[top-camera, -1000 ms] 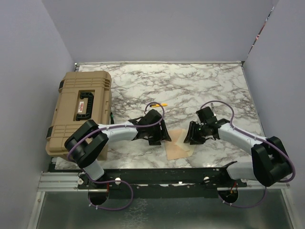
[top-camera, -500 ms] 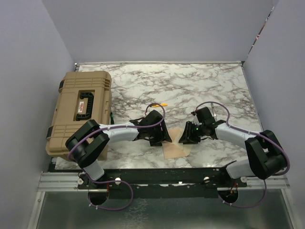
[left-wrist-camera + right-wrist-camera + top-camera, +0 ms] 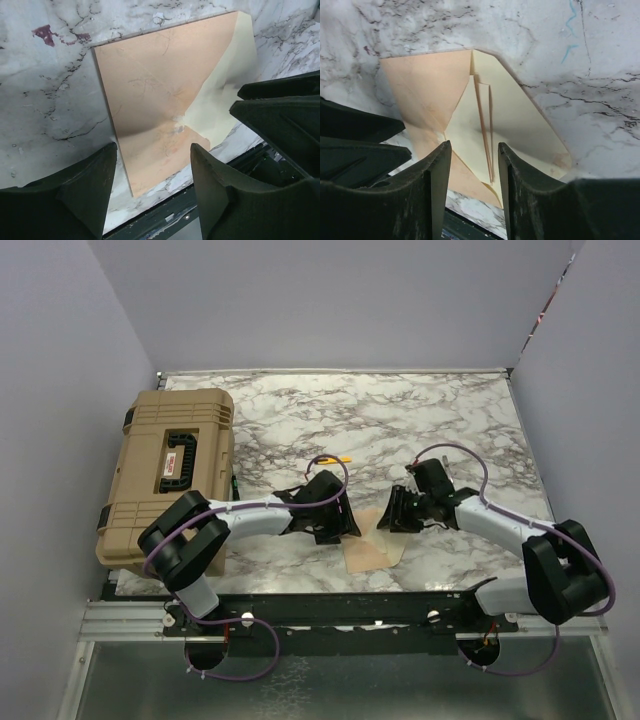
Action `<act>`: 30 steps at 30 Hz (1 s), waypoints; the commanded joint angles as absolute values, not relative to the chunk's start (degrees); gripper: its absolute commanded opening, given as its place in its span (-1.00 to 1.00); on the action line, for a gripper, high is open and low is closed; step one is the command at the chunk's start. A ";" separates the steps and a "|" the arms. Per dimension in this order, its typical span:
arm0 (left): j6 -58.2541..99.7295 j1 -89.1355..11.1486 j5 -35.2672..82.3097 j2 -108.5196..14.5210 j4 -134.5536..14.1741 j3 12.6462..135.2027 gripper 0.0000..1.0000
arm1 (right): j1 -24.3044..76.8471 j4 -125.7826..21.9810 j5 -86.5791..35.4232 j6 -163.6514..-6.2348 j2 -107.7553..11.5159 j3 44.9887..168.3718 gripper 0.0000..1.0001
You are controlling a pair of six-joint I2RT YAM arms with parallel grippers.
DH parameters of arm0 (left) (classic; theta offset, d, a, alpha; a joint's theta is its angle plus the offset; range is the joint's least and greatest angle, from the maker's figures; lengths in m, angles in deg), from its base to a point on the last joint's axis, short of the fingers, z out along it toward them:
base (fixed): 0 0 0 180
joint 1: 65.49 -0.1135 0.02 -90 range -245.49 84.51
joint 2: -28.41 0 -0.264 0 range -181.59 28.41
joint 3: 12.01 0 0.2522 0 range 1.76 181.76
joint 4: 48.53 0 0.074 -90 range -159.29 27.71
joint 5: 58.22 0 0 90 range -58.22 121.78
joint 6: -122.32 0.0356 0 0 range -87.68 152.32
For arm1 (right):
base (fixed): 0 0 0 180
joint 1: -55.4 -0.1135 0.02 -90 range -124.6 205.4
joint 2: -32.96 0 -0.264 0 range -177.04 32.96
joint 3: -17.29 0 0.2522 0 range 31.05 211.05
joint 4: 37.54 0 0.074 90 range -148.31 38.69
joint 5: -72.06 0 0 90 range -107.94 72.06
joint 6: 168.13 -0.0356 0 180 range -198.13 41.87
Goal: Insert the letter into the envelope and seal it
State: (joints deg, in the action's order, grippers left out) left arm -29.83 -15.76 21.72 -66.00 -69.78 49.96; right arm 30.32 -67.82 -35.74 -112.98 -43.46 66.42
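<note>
The envelope [image 3: 392,548] lies on the marble table near its front edge, its pale cream inside [image 3: 515,115] facing up with thin tan seams. The peach-tan part on the left is the envelope's own body [image 3: 225,105]; I cannot tell whether the letter is tucked in. In the right wrist view the envelope's peach body spreads to the left. My left gripper [image 3: 340,525] hovers open over the envelope's left edge [image 3: 153,146]. My right gripper [image 3: 388,518] hangs open above the cream paper [image 3: 474,144], nothing between its fingers.
A tan hard case [image 3: 170,470] stands at the table's left edge. The black front rail [image 3: 330,605] runs just below the paper. The two grippers face each other closely; the right one's black body [image 3: 280,120] shows in the left wrist view.
My right gripper has shifted left toward the paper and then turned slightly back and up, its jaws narrowing then widening. The left arm has barely moved.
</note>
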 commanded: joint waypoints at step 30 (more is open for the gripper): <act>-27.27 -16.39 26.12 -68.82 -73.26 51.90 0.13 | 30.09 -58.01 -47.61 -116.14 -50.66 64.84 -0.29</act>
State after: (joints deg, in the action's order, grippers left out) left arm -27.49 -16.04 22.59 -68.63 -70.52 53.09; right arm 30.32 -56.41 -47.61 -115.14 -53.36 65.53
